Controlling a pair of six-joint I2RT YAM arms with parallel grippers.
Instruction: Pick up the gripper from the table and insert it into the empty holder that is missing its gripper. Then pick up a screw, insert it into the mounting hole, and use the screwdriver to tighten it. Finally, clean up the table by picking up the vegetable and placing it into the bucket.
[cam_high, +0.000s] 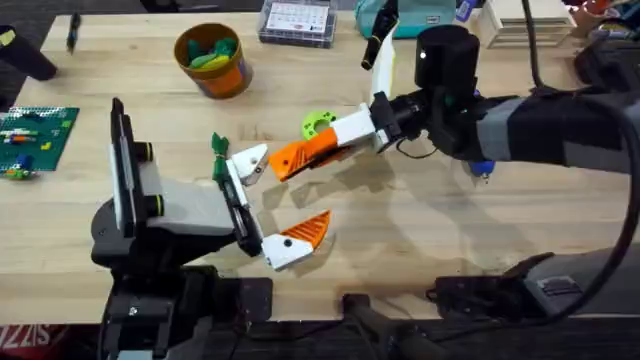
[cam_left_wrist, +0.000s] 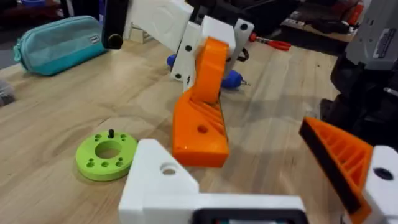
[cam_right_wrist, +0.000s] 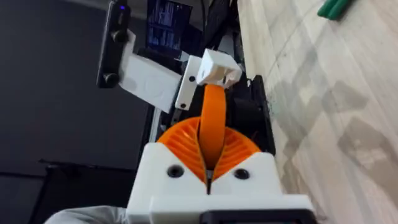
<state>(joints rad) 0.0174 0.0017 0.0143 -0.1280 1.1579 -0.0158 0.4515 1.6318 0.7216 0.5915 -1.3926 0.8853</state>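
Wooden table (cam_high: 420, 230) with bucket (cam_high: 213, 60), vegetable (cam_high: 219, 145), green ring disc (cam_high: 317, 125).

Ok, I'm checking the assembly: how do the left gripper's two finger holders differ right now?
The empty holder is bare white with an open mounting hole; the fitted holder carries an orange ribbed pad. The right gripper holds the orange gripper close beside the empty holder; nothing hangs by the fitted holder. Both are white fingers of the left gripper.
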